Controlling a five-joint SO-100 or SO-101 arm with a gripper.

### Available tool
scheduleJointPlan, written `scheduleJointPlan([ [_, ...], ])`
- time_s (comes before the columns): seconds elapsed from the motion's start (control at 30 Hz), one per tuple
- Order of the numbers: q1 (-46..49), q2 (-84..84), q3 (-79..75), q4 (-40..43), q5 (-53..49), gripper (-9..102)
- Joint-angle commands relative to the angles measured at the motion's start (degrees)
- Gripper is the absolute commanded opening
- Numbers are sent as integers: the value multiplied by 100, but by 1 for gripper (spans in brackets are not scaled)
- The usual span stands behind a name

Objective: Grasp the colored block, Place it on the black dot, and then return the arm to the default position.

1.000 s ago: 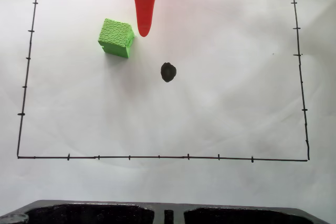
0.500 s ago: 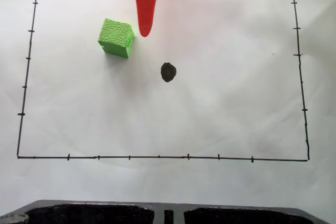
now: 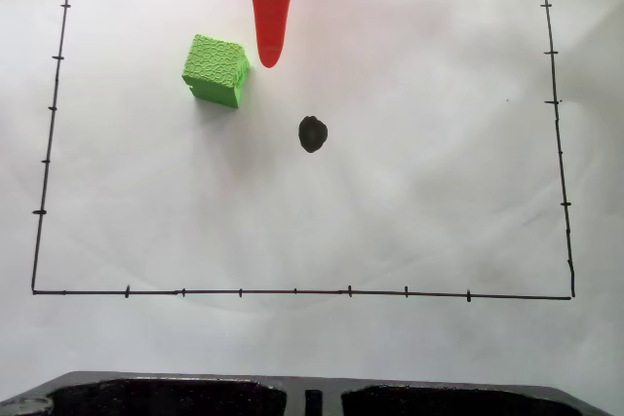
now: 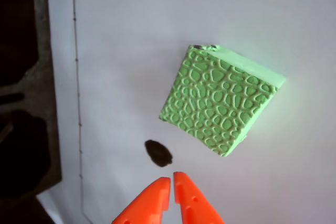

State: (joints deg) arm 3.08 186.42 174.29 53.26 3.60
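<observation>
Tool [image 4: 172, 183], tips together, hangs near the colored block [image 4: 220, 106].

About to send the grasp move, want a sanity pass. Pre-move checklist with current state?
1. Small bright green textured cube free on the white paper, not held: ok.
2. Black marker dot uncovered, apart from the cube: ok.
3. Orange two-finger gripper open enough to take the cube: not ok; the fingertips nearly touch in the wrist view.
4. Gripper lined up over the cube: not ok; in the fixed view its tip sits just right of the cube.
5. Gripper height above the paper: cannot tell.
6. Cube square to the jaws: not ok; it sits at an angle to them in the wrist view.
</observation>
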Motion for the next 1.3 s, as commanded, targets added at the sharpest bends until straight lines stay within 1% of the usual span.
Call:
scheduleJointPlan([
  [0.0, 35, 26, -149, 176, 299, 0],
  [0.2, -79, -782, -949, 483, 448, 0],
  [0.37, -35, -1951, -2048, 1151, 747, 0],
  [0.5, 35, -2979, -2777, 1433, 589, 0],
  [0.63, 255, -3639, -3217, 1397, 202, 0],
  [0.7, 352, -3814, -3305, 1292, -149, 0],
  [0.8, 501, -3999, -3349, 1222, -712, 0],
  [0.93, 826, -3981, -3349, 1116, -1134, 1],
  [1.07, 1090, -4078, -3357, 1020, -1222, 5],
  [1.17, 1230, -4157, -3357, 967, -1099, 13],
  [1.27, 1397, -4201, -3366, 976, -844, 15],
])
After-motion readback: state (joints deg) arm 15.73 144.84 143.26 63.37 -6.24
